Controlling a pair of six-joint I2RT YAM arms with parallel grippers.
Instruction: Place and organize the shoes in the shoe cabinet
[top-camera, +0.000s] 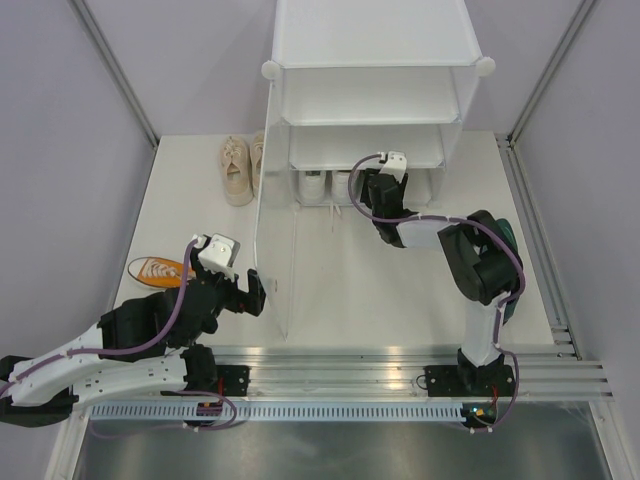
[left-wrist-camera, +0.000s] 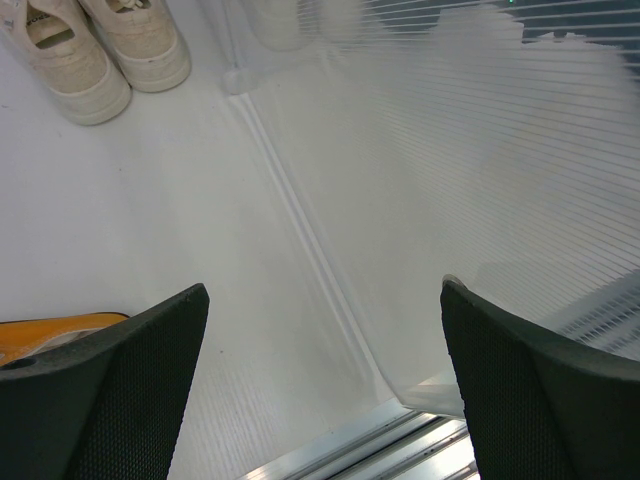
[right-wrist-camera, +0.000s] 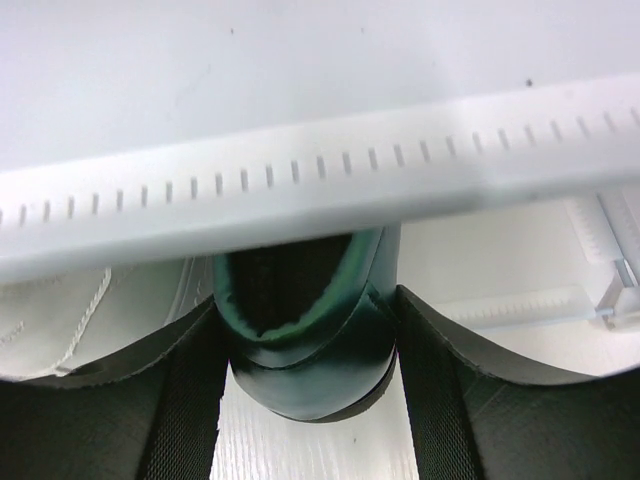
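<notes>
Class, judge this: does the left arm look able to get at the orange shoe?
Probably yes: the orange shoe lies right beside the left gripper, whose jaws stand open, with nothing between them.

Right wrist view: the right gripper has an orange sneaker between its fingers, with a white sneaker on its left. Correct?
No. The shoe between the fingers of the right gripper is a dark green heel, as the right wrist view shows. The white sneaker on its left is as you say.

A dark green glossy heel (right-wrist-camera: 300, 350) sits in the bottom tier of the white plastic cabinet (top-camera: 375, 100) beside white sneakers (top-camera: 314, 186); cream sneakers (top-camera: 237, 170) and an orange sneaker (top-camera: 155, 270) lie outside.
</notes>
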